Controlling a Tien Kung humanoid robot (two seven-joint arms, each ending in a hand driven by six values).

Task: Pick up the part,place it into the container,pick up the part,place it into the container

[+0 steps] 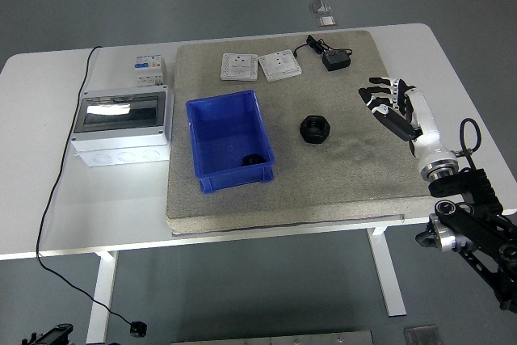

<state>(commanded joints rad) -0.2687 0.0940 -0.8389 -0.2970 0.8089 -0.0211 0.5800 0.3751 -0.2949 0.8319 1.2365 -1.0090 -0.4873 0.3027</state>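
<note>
My right hand [393,105] hangs over the right side of the grey mat [355,191], fingers loosely spread and holding nothing. Only my white forearm and the black joints near the picture's lower right corner show; the rest of that arm is cut off by the edge.

One black ring-shaped part [315,128] lies on the mat between the blue container [212,111] and my hand, well apart from my fingers and touching neither. Another dark part [254,159] sits inside the container at its near right corner, half sunk in shadow against the wall, so I cannot make out its shape.

Behind the container lie two white plates [260,65] side by side and a black adapter with its cord [334,59]. A grey box with a clear lid [121,123] stands on the white table [48,199] to the left.
</note>
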